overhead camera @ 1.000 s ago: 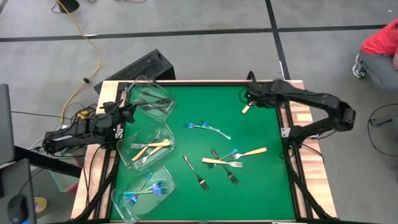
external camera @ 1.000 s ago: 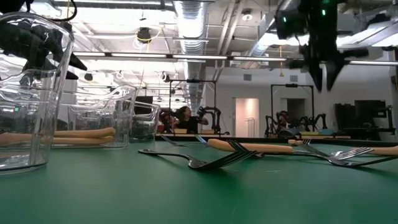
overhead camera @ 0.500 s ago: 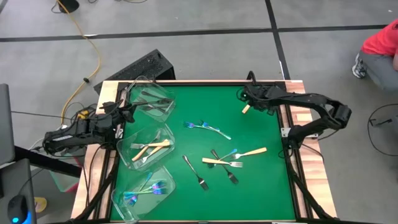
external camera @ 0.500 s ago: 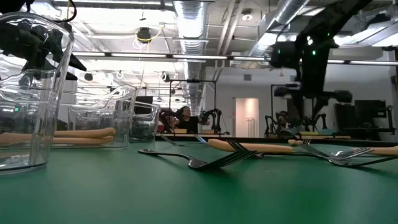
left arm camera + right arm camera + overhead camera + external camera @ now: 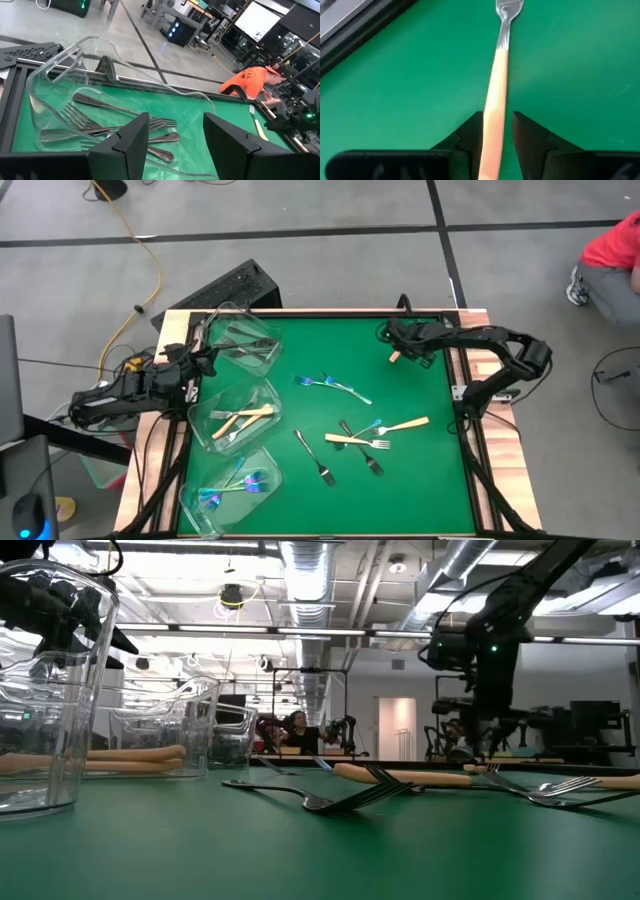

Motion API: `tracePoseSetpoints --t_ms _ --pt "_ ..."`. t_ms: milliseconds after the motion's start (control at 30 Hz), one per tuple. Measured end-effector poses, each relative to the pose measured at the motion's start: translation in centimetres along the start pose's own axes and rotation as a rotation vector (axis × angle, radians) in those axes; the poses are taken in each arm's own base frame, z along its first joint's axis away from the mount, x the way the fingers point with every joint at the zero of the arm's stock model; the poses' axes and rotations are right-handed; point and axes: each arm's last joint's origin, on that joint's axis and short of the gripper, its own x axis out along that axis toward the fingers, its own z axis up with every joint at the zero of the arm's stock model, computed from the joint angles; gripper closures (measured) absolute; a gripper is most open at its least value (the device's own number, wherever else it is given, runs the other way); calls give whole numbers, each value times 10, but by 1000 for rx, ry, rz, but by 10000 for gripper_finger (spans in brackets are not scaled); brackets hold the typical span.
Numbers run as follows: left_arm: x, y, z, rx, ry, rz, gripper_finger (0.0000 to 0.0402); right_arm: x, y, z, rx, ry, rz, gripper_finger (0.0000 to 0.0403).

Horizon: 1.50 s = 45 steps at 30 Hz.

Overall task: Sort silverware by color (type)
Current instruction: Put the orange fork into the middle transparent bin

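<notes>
1. the right gripper [image 5: 395,352] is low at the far right corner of the green mat [image 5: 400,480], its two fingers [image 5: 470,131] set on either side of the cream handle of a fork [image 5: 495,100].
2. in the right wrist view the handle lies between the fingers, but they are not closed on that cream-handled fork, whose metal head points straight ahead of the fingertips.
3. well away from that gripper, toward the middle of the mat, lie two more cream-handled forks [image 5: 348,440], crossed with one dark metal fork [image 5: 372,462] and one blue-purple fork [image 5: 370,425].
4. another dark fork [image 5: 312,457] lies alone just left of that cluster, and a pair of blue-purple forks [image 5: 335,386] lies between the cluster and the far edge.
5. the left gripper [image 5: 175,140] hangs with its fingers spread, holding nothing, right at the near rim of the far clear tub [image 5: 50,80].
6. just ahead of its fingertips, inside that tub, lie several silver-grey forks [image 5: 100,125].
7. beside the left arm, the middle tub [image 5: 238,418] holds cream-handled forks (a few, overlapping) and the nearest tub [image 5: 235,485] holds blue-purple ones.
8. a person in an orange top [image 5: 250,82] is beyond the table's far right corner.
</notes>
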Motion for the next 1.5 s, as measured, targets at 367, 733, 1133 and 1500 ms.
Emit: tracePoseSetpoints --t_ms 367,733,1133,1500 --pt "0 0 0 1 2 -2 230 3 -1 8 27 -36 -18 190" --pt "0 0 0 2 1 -1 230 11 3 12 50 -97 -8 165" --pt "0 0 0 -1 1 -1 230 40 1 -8 21 -53 -122 176" --pt "0 0 0 -3 1 -1 230 40 -4 -11 1 -26 -166 294"
